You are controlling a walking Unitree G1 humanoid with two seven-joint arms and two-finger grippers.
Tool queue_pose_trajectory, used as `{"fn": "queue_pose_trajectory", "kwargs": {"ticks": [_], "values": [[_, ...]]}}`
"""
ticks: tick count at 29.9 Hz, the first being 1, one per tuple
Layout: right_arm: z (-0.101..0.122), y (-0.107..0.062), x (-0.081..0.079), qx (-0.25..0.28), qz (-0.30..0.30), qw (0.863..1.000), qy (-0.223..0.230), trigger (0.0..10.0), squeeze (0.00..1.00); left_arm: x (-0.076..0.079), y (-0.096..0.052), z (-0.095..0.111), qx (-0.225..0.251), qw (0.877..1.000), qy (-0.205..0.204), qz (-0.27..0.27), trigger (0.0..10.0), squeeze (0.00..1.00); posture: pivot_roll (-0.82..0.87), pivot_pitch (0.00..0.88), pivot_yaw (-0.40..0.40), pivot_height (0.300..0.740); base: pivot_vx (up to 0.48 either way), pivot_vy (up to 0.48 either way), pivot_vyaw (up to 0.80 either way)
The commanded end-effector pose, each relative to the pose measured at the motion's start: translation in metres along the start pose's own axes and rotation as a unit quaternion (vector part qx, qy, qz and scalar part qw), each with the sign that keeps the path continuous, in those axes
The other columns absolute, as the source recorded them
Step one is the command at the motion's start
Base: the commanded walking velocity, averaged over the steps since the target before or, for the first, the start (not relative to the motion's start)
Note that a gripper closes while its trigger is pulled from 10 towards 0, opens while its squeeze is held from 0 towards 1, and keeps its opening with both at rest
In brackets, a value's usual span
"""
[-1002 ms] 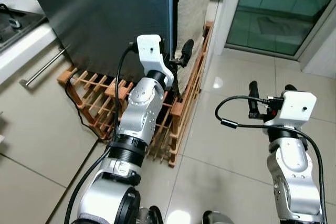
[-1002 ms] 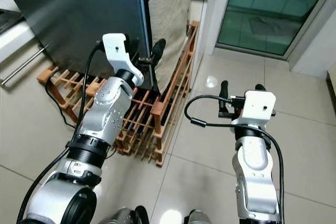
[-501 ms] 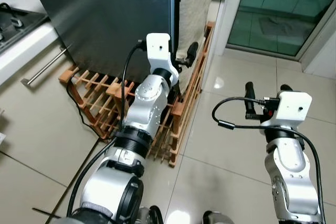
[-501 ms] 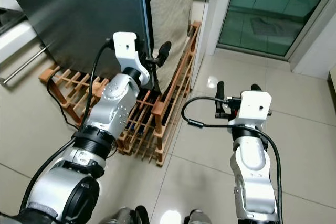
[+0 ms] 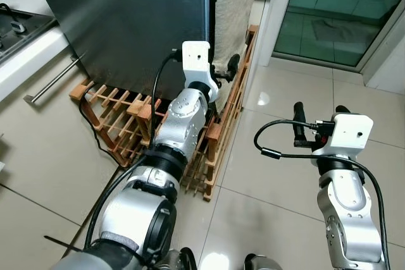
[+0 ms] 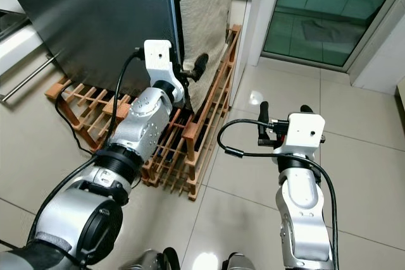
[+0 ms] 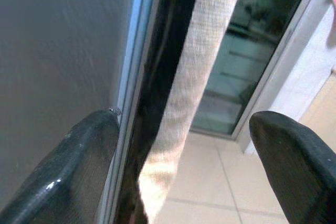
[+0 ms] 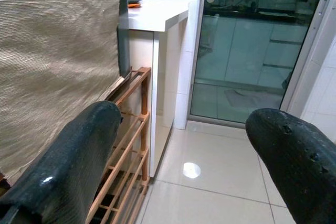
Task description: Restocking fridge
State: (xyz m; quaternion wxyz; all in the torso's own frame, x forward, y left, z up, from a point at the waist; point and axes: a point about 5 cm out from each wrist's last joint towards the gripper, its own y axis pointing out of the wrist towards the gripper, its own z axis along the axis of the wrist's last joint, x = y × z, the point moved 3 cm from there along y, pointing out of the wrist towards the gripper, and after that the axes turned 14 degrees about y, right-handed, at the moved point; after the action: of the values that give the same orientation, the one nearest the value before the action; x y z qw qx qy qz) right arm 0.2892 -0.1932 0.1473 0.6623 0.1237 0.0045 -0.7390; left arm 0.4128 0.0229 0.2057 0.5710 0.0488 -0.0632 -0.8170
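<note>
The fridge's dark grey door (image 5: 126,23) fills the upper left, and a beige cloth (image 5: 234,11) hangs along the side just past its blue-lit edge (image 7: 131,93). My left gripper (image 5: 218,71) is stretched out to that edge low down. It is open, with one finger (image 7: 68,166) against the door face and the other finger (image 5: 232,62) out beyond the cloth. My right gripper (image 5: 319,109) hovers over the tiled floor to the right, open and empty, pointing towards the glass door.
A wooden rack (image 5: 120,118) lies on the floor around the fridge's foot, right under my left arm. A white counter (image 8: 157,17) and a glass sliding door (image 5: 335,11) stand behind. A cabinet front with a bar handle (image 5: 54,80) is at left.
My left arm has shifted a little to the right, bringing its gripper up to the door edge. The right gripper has drifted slightly left and stays open.
</note>
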Motion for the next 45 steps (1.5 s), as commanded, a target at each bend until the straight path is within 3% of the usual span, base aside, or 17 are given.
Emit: {"fn": "queue_pose_trajectory", "kwargs": {"ticks": [1,6,15,16,23,26,28,30,32,33,36,37,40,41,42,44,45], "values": [[0.0,-0.003,-0.001,0.002,-0.001,1.0,-0.001,10.0,0.0,0.023,0.006,0.011,0.011,0.999,-0.021,-0.022,10.0,0.0,-0.21,0.125,0.085,0.74,0.0,0.0,0.0],[0.0,-0.004,-0.001,0.002,-0.002,1.0,0.0,10.0,0.0,0.027,0.011,0.015,0.01,1.0,-0.024,-0.018,10.0,0.0,-0.22,0.13,0.087,0.74,0.0,0.0,0.0],[-0.001,-0.008,-0.001,-0.002,-0.004,1.0,-0.001,10.0,0.0,0.042,0.018,0.025,0.009,0.996,-0.083,-0.038,10.0,0.0,-0.23,0.15,0.091,0.74,0.0,0.0,0.0],[-0.001,-0.008,-0.001,-0.003,-0.005,1.0,0.0,10.0,0.0,0.051,0.018,0.023,0.002,0.994,-0.089,-0.058,10.0,0.0,-0.23,0.154,0.089,0.74,0.0,0.0,0.0],[-0.002,-0.006,-0.004,-0.011,-0.001,1.0,0.014,10.0,0.0,0.078,0.015,0.024,0.014,0.987,-0.087,-0.134,10.0,0.0,-0.23,0.157,0.09,0.74,0.0,0.0,0.0],[-0.001,-0.004,-0.006,-0.013,0.002,1.0,0.018,10.0,0.0,0.095,0.01,0.025,0.028,0.977,-0.116,-0.176,10.0,0.0,-0.23,0.155,0.09,0.74,0.0,0.0,0.0],[-0.001,-0.004,-0.006,-0.013,0.002,1.0,0.019,10.0,0.0,0.107,0.006,0.028,0.037,0.968,-0.145,-0.203,10.0,0.0,-0.23,0.153,0.087,0.74,0.0,0.0,0.0],[-0.002,-0.002,-0.007,-0.013,0.004,1.0,0.019,10.0,0.0,0.133,-0.001,0.036,0.055,0.95,-0.166,-0.258,10.0,0.0,-0.24,0.148,0.086,0.74,0.0,0.0,0.0],[-0.002,-0.002,-0.007,-0.013,0.004,1.0,0.02,10.0,0.0,0.139,-0.003,0.038,0.06,0.946,-0.169,-0.269,10.0,0.0,-0.24,0.148,0.086,0.74,0.0,0.0,0.0],[-0.001,-0.001,-0.008,-0.012,0.005,1.0,0.02,10.0,0.0,0.153,-0.01,0.042,0.072,0.932,-0.187,-0.301,10.0,0.0,-0.24,0.147,0.087,0.74,0.0,0.0,0.0],[-0.001,0.001,-0.008,-0.011,0.004,1.0,0.021,10.0,0.0,0.169,-0.021,0.051,0.092,0.906,-0.217,-0.353,10.0,0.0,-0.25,0.143,0.087,0.74,0.0,0.0,0.0],[-0.001,0.002,-0.008,-0.011,0.003,1.0,0.021,10.0,0.0,0.175,-0.026,0.057,0.104,0.891,-0.231,-0.377,10.0,0.0,-0.25,0.141,0.088,0.74,0.0,0.0,0.0],[-0.001,0.002,-0.006,-0.01,0.0,1.0,0.02,10.0,0.0,0.18,-0.031,0.063,0.113,0.875,-0.249,-0.399,10.0,0.0,-0.24,0.138,0.09,0.74,0.0,0.0,0.0],[-0.001,0.002,-0.002,-0.008,-0.009,1.0,0.02,10.0,0.0,0.184,-0.035,0.069,0.122,0.862,-0.259,-0.418,10.0,0.0,-0.25,0.137,0.091,0.74,0.0,0.0,0.0],[-0.001,0.002,-0.002,-0.008,-0.009,1.0,0.02,10.0,0.0,0.184,-0.035,0.069,0.122,0.862,-0.259,-0.418,10.0,0.0,-0.25,0.137,0.091,0.74,0.0,0.0,0.0],[-0.002,0.002,0.005,-0.011,-0.025,0.999,0.023,10.0,0.0,0.188,-0.041,0.076,0.131,0.846,-0.267,-0.442,10.0,0.0,-0.24,0.133,0.094,0.74,0.0,0.0,0.0],[-0.002,0.002,0.005,-0.011,-0.025,0.999,0.023,10.0,0.0,0.188,-0.041,0.076,0.131,0.846,-0.267,-0.442,10.0,0.0,-0.24,0.133,0.094,0.74,0.0,0.0,0.0]]}}
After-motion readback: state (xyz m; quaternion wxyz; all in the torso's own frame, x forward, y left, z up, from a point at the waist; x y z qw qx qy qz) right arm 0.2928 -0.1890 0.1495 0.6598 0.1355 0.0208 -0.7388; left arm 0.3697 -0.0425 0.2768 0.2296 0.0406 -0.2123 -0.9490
